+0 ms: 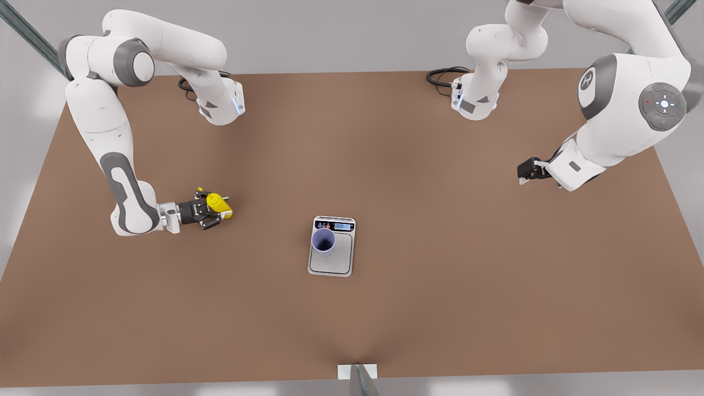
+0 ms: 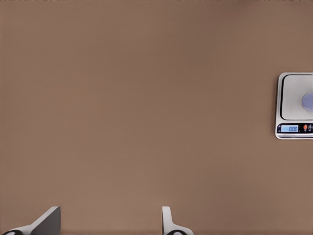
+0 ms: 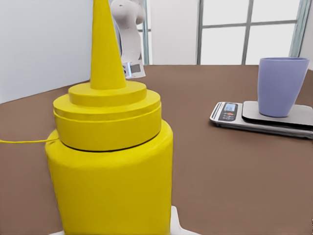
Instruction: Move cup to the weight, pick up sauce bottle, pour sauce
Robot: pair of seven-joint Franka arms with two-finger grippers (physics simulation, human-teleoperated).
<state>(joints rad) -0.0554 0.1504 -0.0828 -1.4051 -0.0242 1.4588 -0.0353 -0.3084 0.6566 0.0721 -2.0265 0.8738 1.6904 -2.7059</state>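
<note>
From the front view, the cup stands upright on the scale, toward the display end of the plate, so the first step looks done. On the front view's left, the right gripper is at the yellow sauce bottle, one finger on either side of it and apparently clamped, low over the table and well apart from the scale. On the front view's right, the left gripper hangs clear and waits. Over to the left wrist view: bare brown table, two pale fingertips standing apart with nothing between them, and the scale off at the edge with a sliver of cup on it. Now the right wrist view: the bottle looms close, nozzle upright, with cup and scale waiting beyond. I'd call this the pick-up step; next comes a lift, a carry across to the cup, then a tilt with the nozzle over its mouth.
</note>
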